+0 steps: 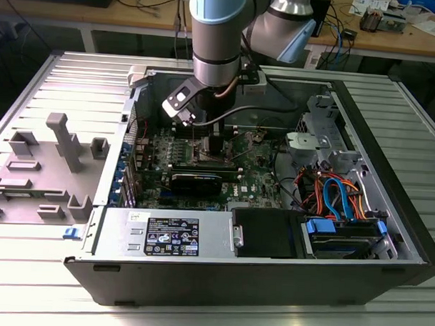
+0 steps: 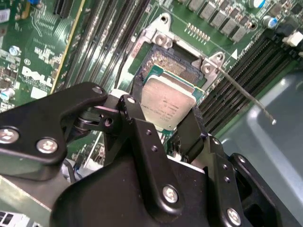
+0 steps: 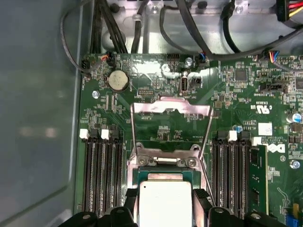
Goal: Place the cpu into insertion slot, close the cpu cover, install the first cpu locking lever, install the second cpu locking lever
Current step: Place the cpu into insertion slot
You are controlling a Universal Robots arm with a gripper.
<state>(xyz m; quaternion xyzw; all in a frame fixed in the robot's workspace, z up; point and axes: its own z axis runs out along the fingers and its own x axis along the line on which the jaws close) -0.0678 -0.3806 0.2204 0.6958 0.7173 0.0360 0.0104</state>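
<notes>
Gripper (image 2: 165, 114) is part open on the cpu (image 2: 168, 99), with one finger on each of two opposite edges. The cpu hangs over the near part of the insertion slot (image 2: 174, 62), silvery top up. It looks slightly tilted and not seated, since the slot's dark pin field shows bare past the chip's far edge.

Step one is judged in hand but not finished.

Beyond the slot, the cpu cover (image 3: 170, 106) appears swung back and open, so closing it is not yet done. Two thin locking levers (image 3: 207, 135) stand raised, one on each side of the slot, and neither is latched. Memory slots (image 3: 102, 170) flank the slot on the green board (image 3: 156, 85).

Three steps are left untouched.
</notes>
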